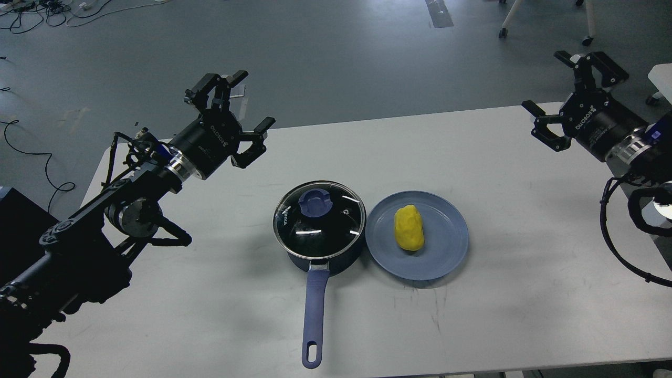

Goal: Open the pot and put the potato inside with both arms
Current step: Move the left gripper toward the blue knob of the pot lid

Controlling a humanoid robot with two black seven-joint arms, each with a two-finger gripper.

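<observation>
The dark-blue pot (pixel 320 262) stands mid-table, its long handle (pixel 315 315) pointing toward me. A glass lid with a blue knob (pixel 315 202) sits closed on it. Just to its right, the yellow potato (pixel 409 227) lies on a flat blue plate (pixel 446 252). My left gripper (pixel 233 113) hovers open above the table's far left, up and left of the pot, holding nothing. At the far right edge my right gripper (pixel 575 89) is raised and open, well right of the plate, also empty.
The white table (pixel 499 173) has bare surface on both sides of the pot and plate. Beyond its far edge lies grey floor with cables (pixel 31 13) at top left and chair legs (pixel 504 26) at top right.
</observation>
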